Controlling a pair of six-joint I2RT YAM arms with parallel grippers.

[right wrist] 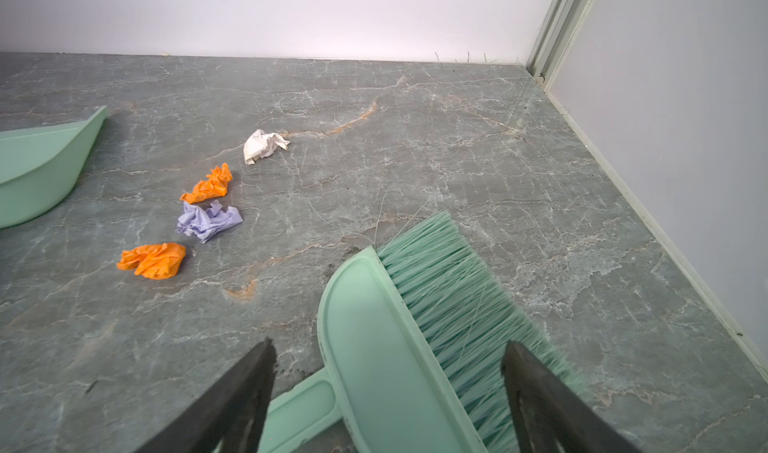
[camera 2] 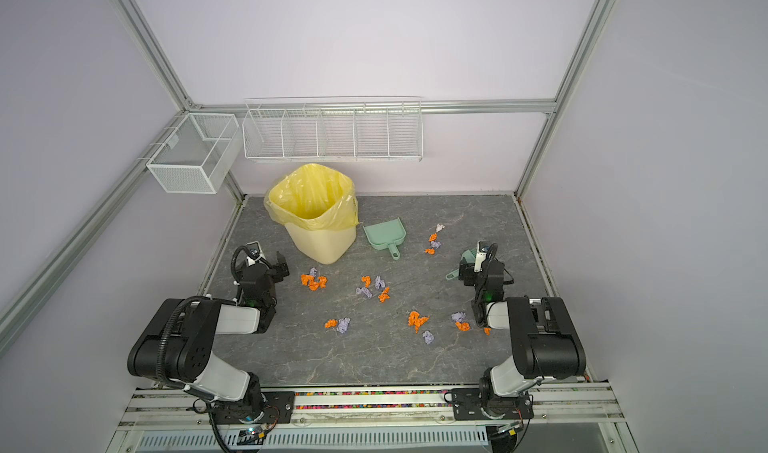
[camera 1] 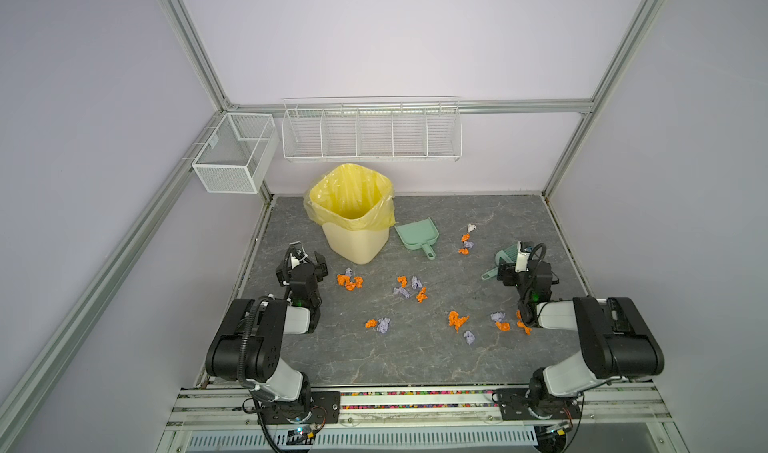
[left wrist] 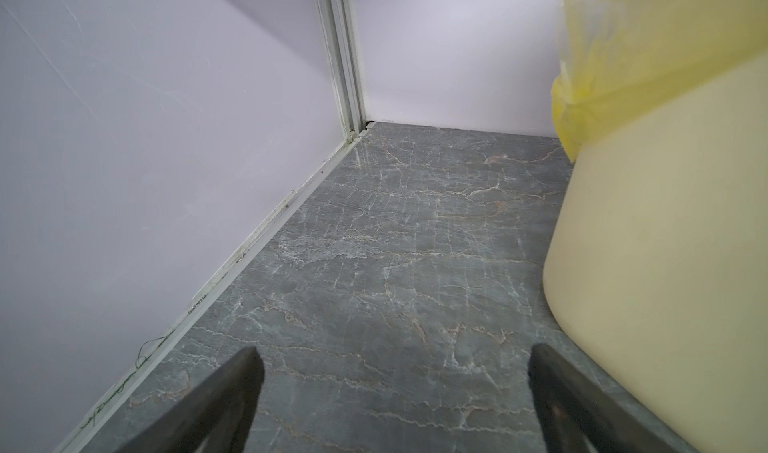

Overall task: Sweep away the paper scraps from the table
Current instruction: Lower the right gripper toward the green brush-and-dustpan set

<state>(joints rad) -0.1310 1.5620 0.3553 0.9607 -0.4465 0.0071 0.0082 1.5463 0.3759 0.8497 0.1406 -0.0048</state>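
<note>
While right end effector (right wrist: 388,343) gapes wide above brush (right wrist: 365,326), handle cut off, left end effector (left wrist: 393,348) wide, empty.

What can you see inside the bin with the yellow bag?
Only the yellow bag lining the bin shows inside, with no paper scraps visible in it; they lie out on the table. Its front rim covers the near inner wall and part of the bottom.
</note>
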